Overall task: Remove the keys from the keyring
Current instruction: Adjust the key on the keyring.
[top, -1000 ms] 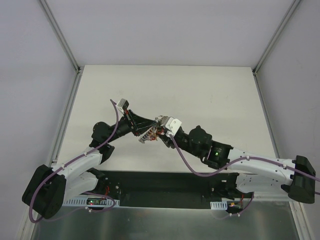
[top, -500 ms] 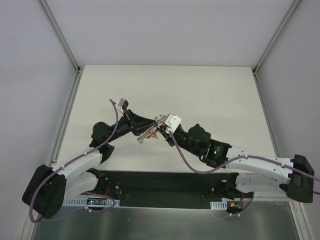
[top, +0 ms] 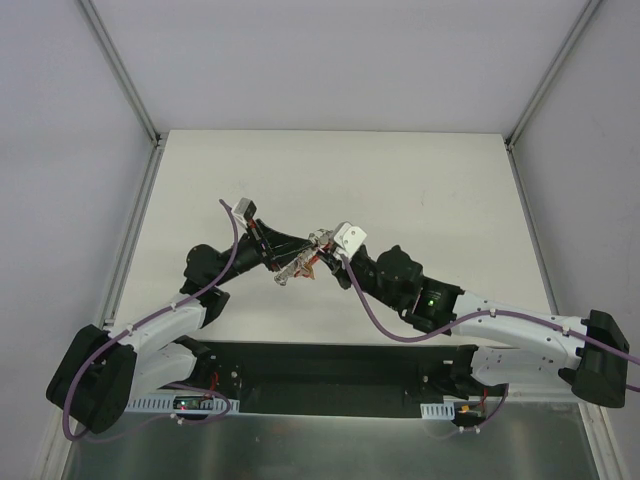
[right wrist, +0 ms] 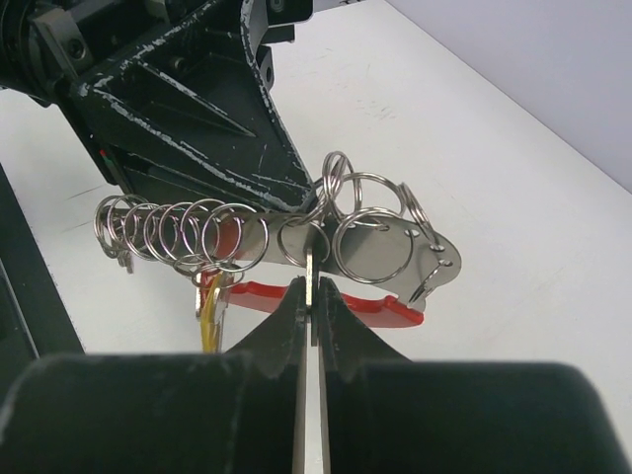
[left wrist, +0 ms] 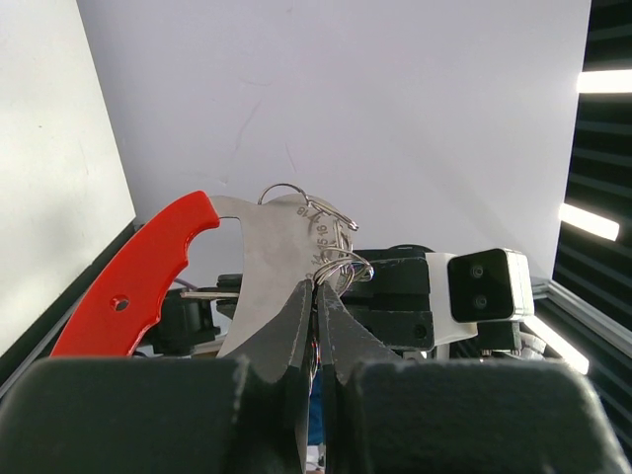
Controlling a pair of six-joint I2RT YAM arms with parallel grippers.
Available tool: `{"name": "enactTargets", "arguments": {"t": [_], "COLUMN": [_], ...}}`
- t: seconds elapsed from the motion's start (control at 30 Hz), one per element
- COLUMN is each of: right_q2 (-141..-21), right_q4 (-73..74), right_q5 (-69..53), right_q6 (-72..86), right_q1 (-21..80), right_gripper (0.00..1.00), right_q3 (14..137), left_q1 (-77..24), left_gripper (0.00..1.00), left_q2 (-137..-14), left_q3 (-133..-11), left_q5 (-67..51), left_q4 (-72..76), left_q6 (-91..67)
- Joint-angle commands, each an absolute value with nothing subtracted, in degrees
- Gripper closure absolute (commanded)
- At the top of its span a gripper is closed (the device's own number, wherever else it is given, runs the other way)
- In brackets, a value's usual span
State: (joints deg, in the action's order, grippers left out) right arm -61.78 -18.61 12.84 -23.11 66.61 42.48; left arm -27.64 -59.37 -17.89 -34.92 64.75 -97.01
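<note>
The keyring [right wrist: 380,247] is a flat steel plate with a red plastic handle [right wrist: 262,293], strung with several wire rings [right wrist: 188,232]. My left gripper [left wrist: 318,286] is shut on the plate's edge beside the rings [left wrist: 336,259] and holds it above the table. My right gripper [right wrist: 311,284] is shut on a thin key [right wrist: 312,265], seen edge-on and hanging from one ring. Another key [right wrist: 209,314] with a yellowish edge dangles under the left rings. In the top view both grippers, left [top: 296,254] and right [top: 325,258], meet at the keyring [top: 303,264] over the table's middle.
The white table [top: 400,180] is walled by pale panels with metal rails at its left and right edges. A dark base strip [top: 330,370] runs along the near edge between the arms. The right wrist camera housing [left wrist: 484,286] sits close behind the keyring.
My right gripper has closed from partly open onto the hanging key and shifted slightly toward the far side of the table. The left gripper has kept its hold.
</note>
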Motion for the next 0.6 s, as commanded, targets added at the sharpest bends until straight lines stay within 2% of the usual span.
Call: {"name": "enactTargets", "arguments": {"t": [0.0,0.57], "right_q2": [-60.0,-58.6], "right_q4": [-18.6,-17.2], "right_q5": [15.8,15.8], "right_q6": [-21.8,-21.6], "right_q1": [65.7,64.8], "right_gripper": [0.99,0.99], "right_q3": [42.7,42.0], "left_q1": [-27.1,-26.9], "left_gripper": [1.0,1.0], "left_q2": [-59.2,-59.9], "left_q3": [-17.9,-18.0], "left_q5": [-34.7,-35.0], "left_q4": [72.7,74.4], "left_q6": [-99.3,-99.5]}}
